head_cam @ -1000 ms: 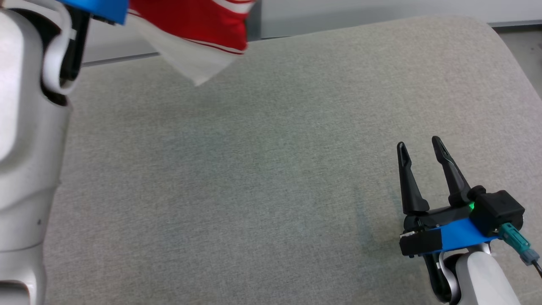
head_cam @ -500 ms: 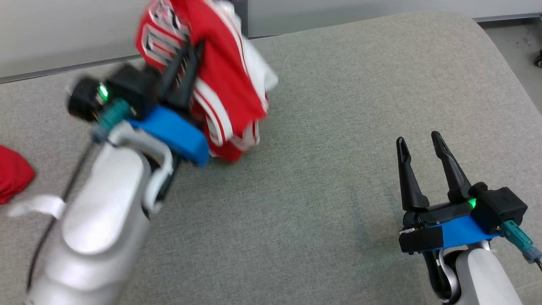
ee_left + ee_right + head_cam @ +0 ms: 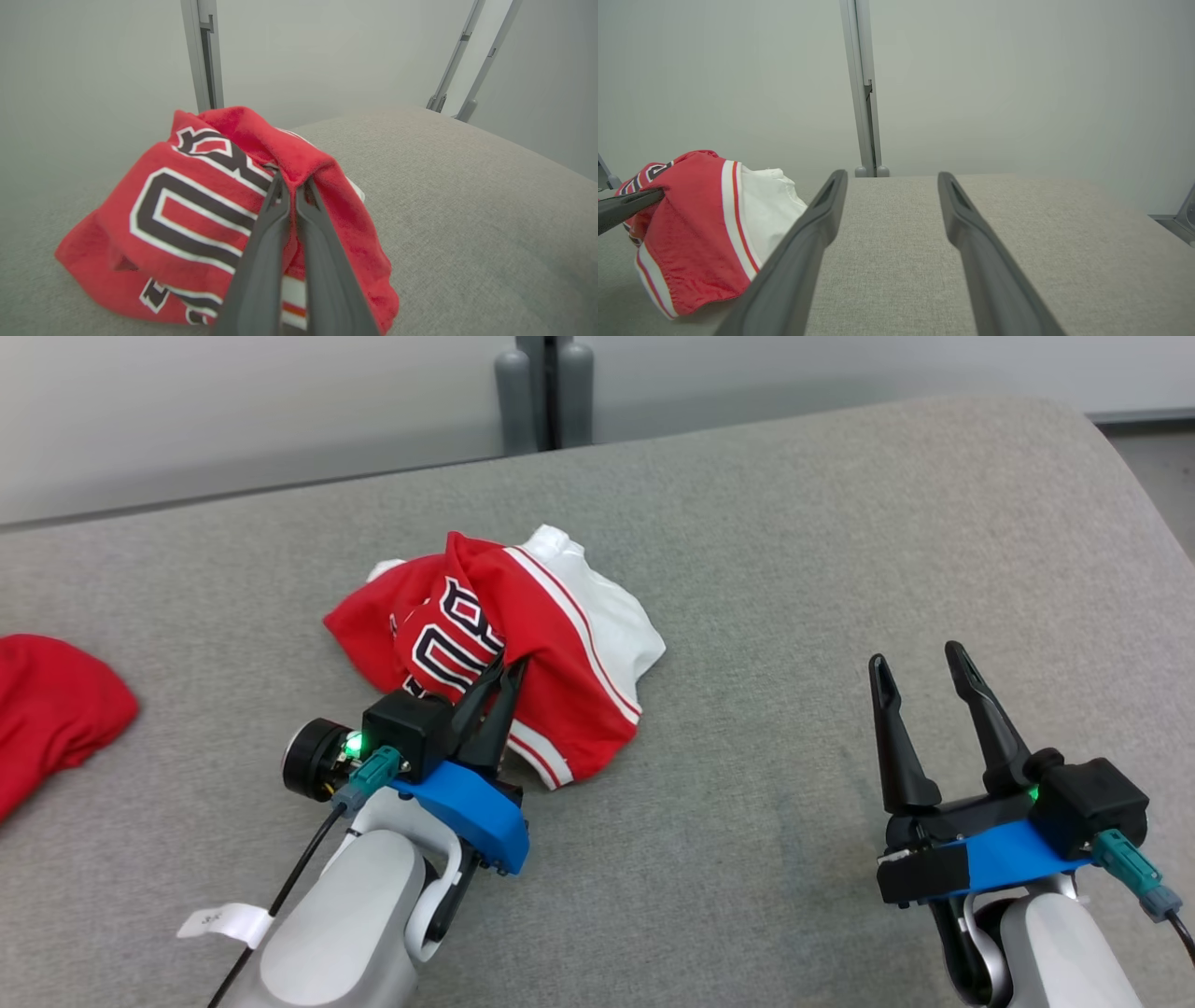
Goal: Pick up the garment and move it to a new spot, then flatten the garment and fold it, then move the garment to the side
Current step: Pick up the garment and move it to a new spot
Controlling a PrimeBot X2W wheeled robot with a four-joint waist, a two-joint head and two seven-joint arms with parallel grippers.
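The garment (image 3: 523, 644) is a red and white jersey with dark lettering, lying crumpled in a heap on the grey padded table (image 3: 794, 569). My left gripper (image 3: 504, 665) is shut on a red fold at the near side of the heap. In the left wrist view the garment (image 3: 187, 219) bunches over my left gripper (image 3: 292, 182), its two fingers pressed together on the cloth. My right gripper (image 3: 917, 655) stands open over bare table at the lower right, well apart from the garment. The right wrist view shows the garment (image 3: 691, 224) to the left of my right gripper (image 3: 892, 175).
Another red cloth (image 3: 47, 709) lies at the table's left edge. A grey post (image 3: 543, 392) stands behind the table against a pale wall. The table's rounded right corner (image 3: 1111, 439) drops off to the floor. Bare table lies between the two grippers.
My left arm has come down from high up with the garment, which hung in the air and now rests in a heap on the table. The camera view has shifted. The right gripper stays put.
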